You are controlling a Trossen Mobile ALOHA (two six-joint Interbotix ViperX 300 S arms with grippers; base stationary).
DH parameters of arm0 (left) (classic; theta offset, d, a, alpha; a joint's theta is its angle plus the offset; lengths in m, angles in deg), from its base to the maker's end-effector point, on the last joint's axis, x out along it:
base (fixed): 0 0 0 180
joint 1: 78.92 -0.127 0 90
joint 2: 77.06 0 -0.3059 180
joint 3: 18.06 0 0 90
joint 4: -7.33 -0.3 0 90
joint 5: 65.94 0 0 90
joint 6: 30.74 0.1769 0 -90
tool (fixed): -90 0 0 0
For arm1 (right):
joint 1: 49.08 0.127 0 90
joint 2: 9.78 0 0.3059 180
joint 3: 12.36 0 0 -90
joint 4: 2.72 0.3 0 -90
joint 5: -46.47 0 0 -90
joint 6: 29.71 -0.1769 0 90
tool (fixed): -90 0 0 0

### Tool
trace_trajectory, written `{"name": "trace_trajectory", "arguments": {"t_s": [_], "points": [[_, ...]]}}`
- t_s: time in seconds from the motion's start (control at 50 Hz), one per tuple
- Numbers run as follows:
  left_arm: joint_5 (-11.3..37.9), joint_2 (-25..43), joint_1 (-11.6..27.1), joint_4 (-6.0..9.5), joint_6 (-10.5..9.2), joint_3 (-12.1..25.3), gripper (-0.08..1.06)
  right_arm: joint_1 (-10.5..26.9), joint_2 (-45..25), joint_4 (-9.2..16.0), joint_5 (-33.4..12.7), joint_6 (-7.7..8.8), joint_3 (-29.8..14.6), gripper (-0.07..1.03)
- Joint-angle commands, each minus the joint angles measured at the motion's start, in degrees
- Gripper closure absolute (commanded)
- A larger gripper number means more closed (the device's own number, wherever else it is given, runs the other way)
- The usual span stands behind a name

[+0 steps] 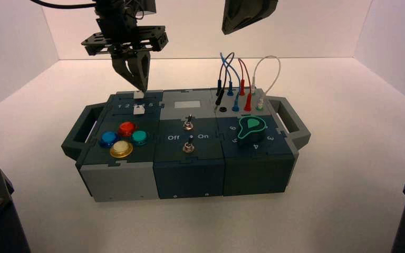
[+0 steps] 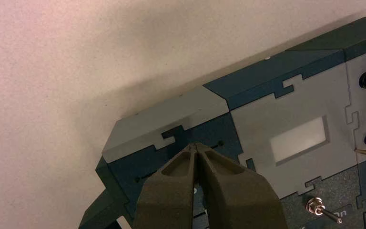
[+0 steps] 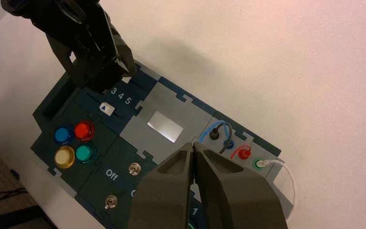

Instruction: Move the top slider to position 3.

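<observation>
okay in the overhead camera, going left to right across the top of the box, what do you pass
Blue round button → red round button → two small metal toggle levers between the Off and On lettering → green teardrop dial knob → dark side handle.

Box [image 1: 190, 174] is showing dark blue-grey and grey panels; buttons [image 1: 122, 138] are showing red, blue, teal, yellow.

top slider [image 1: 137, 95] — behind second slider [image 1: 137, 109] | round buttons [image 1: 122, 139] — in front
</observation>
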Motion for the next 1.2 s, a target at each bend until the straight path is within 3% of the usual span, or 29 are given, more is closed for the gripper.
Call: {"name": "trace_trajectory", "arguments": {"t_s": [0.02,0.76,1.2], "points": [[0.44,-0.79,0.18,-0.09,0.09,0.35,1.01,0.09,1.14,0.00,0.62,0.18,-0.79,0.98],[0.53,-0.88,0.00,-0.53,0.09,0.26,1.01,0.18,1.14,0.00,0.62,0.18,-0.79,0.98],[1.49,-1.05,2.99,-0.09,0.00,0.97,1.01,0.09,1.05,0.00,0.62,0.09,-0.88,0.98]]}}
